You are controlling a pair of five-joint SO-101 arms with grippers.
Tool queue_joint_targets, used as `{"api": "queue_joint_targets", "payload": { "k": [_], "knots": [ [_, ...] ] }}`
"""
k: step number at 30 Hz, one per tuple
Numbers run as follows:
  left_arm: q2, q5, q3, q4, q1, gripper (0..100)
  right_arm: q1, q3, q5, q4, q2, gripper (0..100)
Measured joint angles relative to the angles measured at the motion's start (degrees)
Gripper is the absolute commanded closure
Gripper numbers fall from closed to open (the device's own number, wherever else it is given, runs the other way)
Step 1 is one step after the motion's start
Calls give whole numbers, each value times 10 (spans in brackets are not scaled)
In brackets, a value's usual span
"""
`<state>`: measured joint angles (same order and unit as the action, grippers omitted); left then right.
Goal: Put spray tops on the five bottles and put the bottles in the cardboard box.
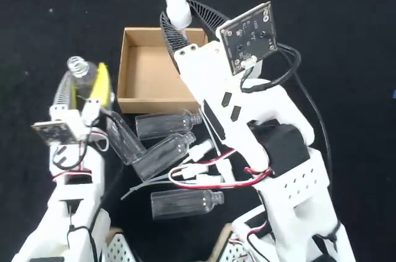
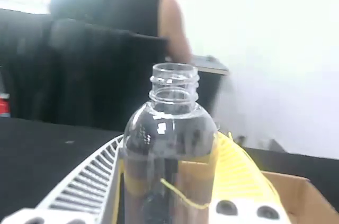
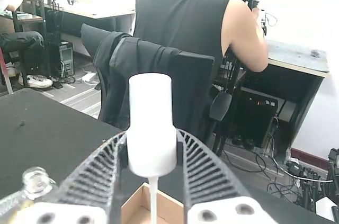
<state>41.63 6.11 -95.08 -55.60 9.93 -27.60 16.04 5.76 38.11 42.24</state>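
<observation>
My left gripper (image 1: pixel 83 85) is shut on a clear open-necked bottle (image 2: pixel 169 150), held upright left of the cardboard box (image 1: pixel 133 70); the same bottle (image 1: pixel 78 70) shows its threaded neck from above. My right gripper (image 1: pixel 177 23) is shut on a white spray top (image 3: pixel 151 126), raised over the box's far right corner with its dip tube hanging down. In the right wrist view the held bottle (image 3: pixel 33 184) sits off to the side and lower. Three clear bottles (image 1: pixel 167 124) (image 1: pixel 158 157) (image 1: pixel 185 203) lie on the black table, with a fourth (image 1: pixel 124 141) beside them. Loose spray tops (image 1: pixel 201 148) lie among them.
The box is open and sits at the table's middle back. Red and white cables (image 1: pixel 210 178) of the right arm trail over the lying bottles. Arm bases (image 1: pixel 117 246) stand at the front edge. A chair with a jacket (image 3: pixel 153 75) stands beyond the table.
</observation>
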Motion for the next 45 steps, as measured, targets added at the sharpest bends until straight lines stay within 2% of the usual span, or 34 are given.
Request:
{"api": "queue_joint_targets", "payload": {
  "k": [8,10,16,21,27,41,45],
  "knots": [
    [0,0,1,0,-157,970,1,0,0,-2,88,987],
    [0,0,2,0,-178,970,1,0,0,-5,107,987],
    [0,0,1,-5,-181,970,-3,43,0,-60,126,987],
    [0,0,-2,-49,-185,970,-55,115,0,-156,124,987],
    [0,0,-2,-51,-184,970,-73,154,0,-239,120,987],
    [0,0,-2,-51,-186,970,-79,169,0,-262,120,986],
    [0,0,-2,-51,-185,970,-101,169,0,-262,120,986]
  ]
}}
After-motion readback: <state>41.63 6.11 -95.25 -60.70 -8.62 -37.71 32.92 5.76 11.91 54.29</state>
